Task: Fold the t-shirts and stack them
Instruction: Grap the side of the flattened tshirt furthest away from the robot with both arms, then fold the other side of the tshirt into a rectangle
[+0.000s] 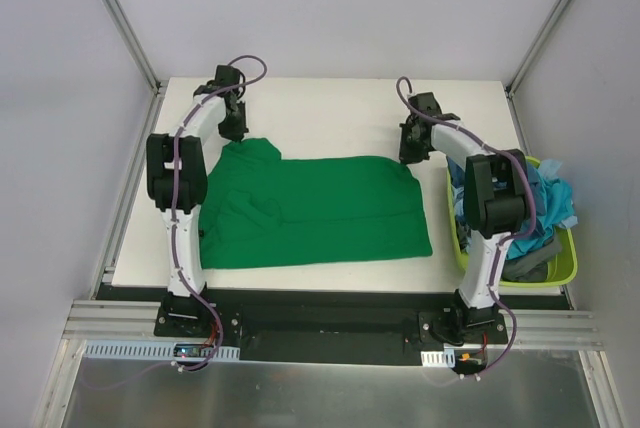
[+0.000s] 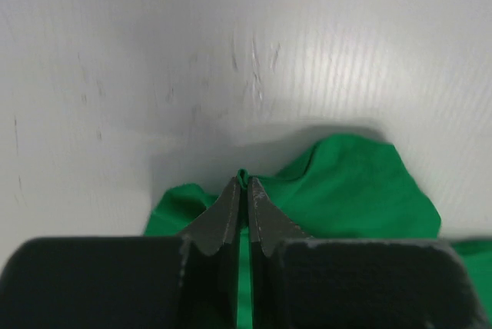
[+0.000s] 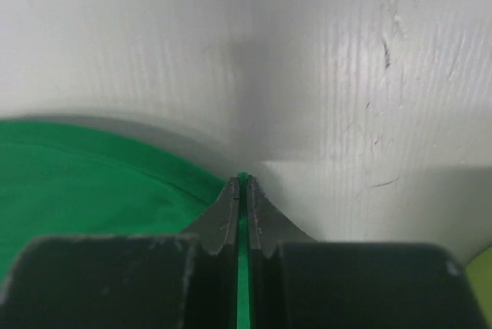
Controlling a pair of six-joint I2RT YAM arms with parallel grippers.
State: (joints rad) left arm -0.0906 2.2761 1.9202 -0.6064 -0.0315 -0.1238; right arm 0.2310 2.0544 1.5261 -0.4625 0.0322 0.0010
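Top external view: a white table (image 1: 330, 98) fills most of the scene. A bright green t-shirt (image 1: 320, 213) lies spread across its middle, mostly flat, with some wrinkles in its left part. At the right side of the table sits a lime-green basket (image 1: 568, 266), just beside the shirt's right edge. A heap of blue and turquoise shirts (image 1: 552, 200) is piled in it and rises above the rim.

The left arm (image 1: 180, 188) reaches forward along the shirt's left side, and the right arm (image 1: 490, 198) reaches forward by the basket. The left gripper (image 1: 234, 126) is down at the shirt's far left corner. In the left wrist view its dark fingers (image 2: 227, 217) are pressed together on a thin pinch of green cloth at their tips, and the cloth bunches up just behind them. The right gripper (image 1: 412, 153) is down at the shirt's far right corner. In the right wrist view its fingers (image 3: 224, 217) are likewise closed on a sliver of the green edge, with bare table beyond.
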